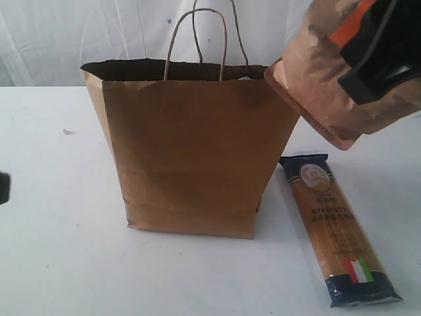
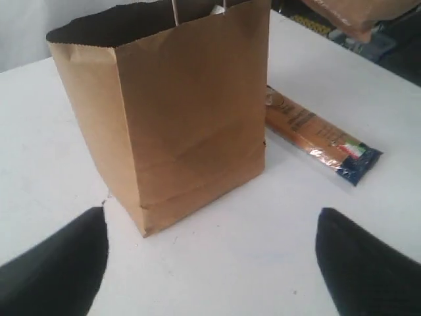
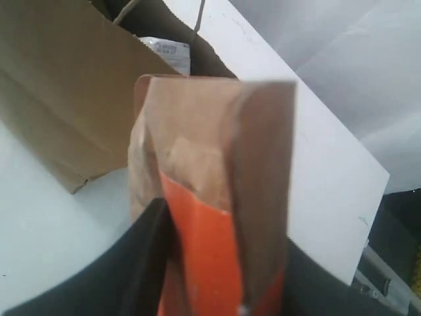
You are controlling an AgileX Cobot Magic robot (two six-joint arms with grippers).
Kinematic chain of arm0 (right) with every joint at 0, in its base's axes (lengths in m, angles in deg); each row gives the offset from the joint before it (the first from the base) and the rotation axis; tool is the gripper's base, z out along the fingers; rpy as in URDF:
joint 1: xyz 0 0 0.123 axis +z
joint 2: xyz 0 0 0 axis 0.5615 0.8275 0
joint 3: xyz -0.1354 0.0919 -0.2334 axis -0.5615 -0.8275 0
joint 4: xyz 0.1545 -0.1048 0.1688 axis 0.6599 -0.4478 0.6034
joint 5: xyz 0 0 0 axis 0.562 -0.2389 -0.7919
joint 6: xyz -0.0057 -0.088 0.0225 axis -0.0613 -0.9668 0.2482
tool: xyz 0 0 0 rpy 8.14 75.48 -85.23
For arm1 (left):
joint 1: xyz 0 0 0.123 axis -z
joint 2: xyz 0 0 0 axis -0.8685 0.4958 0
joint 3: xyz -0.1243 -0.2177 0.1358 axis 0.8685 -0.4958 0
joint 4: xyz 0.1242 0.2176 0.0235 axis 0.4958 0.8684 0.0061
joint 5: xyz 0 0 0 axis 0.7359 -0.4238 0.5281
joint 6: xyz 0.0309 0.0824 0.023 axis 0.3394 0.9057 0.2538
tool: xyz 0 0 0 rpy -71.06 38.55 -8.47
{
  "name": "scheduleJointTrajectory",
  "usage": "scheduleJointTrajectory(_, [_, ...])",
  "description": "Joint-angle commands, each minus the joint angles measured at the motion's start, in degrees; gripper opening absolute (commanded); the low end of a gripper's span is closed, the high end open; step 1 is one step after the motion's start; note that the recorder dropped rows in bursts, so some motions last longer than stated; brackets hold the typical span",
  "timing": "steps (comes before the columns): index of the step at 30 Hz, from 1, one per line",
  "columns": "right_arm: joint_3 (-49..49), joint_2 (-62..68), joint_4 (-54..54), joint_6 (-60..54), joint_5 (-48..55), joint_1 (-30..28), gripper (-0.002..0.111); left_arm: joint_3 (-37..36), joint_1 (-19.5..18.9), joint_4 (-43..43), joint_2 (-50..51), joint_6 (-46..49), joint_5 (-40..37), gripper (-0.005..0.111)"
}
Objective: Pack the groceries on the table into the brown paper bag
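The brown paper bag (image 1: 191, 145) stands upright and open in the middle of the table (image 1: 59, 250); it also shows as the bag (image 2: 171, 105) and the bag (image 3: 59, 99). My right gripper (image 1: 378, 56) is shut on the brown-orange pouch (image 1: 329, 85), held in the air beside the bag's upper right rim. Up close the pouch (image 3: 210, 197) sits clamped between the black fingers (image 3: 141, 263). The spaghetti packet (image 1: 339, 227) lies flat to the right of the bag. A small blue-white carton (image 3: 168, 52) shows inside the bag. My left gripper (image 2: 210, 263) is open over bare table in front of the bag.
A tiny greyish smudge (image 1: 68, 131) lies on the table left of the bag. A dark piece of the left arm (image 1: 4, 187) shows at the left edge. White curtain hangs behind the table.
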Motion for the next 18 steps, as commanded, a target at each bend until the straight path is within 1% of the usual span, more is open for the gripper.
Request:
scheduleJointTrajectory(1, [0.8, -0.7, -1.7, -2.0, -1.1, -0.3, 0.0, 5.1, 0.0, -3.0, 12.6, 7.0, 2.1, 0.085])
scheduleJointTrajectory(3, [0.8, -0.7, -2.9, -3.0, -1.1, -0.3, 0.0, 8.2, 0.0, -3.8, 18.2, 8.9, 2.1, 0.074])
scheduleJointTrajectory(5, [0.8, -0.7, -5.3, -3.0, -1.3, -0.3, 0.0, 11.7, 0.0, -5.4, 23.2, 12.7, 1.2, 0.062])
scheduleJointTrajectory(7, [0.8, -0.7, -7.8, -3.1, -1.4, -0.3, 0.0, 14.8, 0.0, -9.3, 26.9, 18.2, 0.1, 0.056])
scheduleJointTrajectory(10, [0.8, -0.5, -9.6, -4.5, -1.4, -0.3, 0.0, 19.5, 0.0, -16.1, 31.3, 31.1, -1.3, 0.054])
scheduleJointTrajectory(12, [0.8, -0.4, -11.1, -4.6, -1.8, -0.3, 0.0, 22.0, 0.0, -18.9, 33.6, 36.5, -1.4, 0.054])
scheduleJointTrajectory(16, [0.8, -0.3, -14.7, -4.6, -5.3, -0.3, 0.0, 23.7, 0.0, -19.7, 37.5, 46.2, -2.4, 0.052])
scheduleJointTrajectory(17, [0.8, -0.2, -14.9, -4.5, -5.9, -0.5, 0.0, 23.7, 0.0, -19.7, 38.1, 47.3, -2.5, 0.05])
scheduleJointTrajectory(18, [0.8, 0.0, -14.9, -4.4, -6.5, -0.7, 0.0, 23.7, 0.0, -19.8, 38.7, 48.2, -2.7, 0.045])
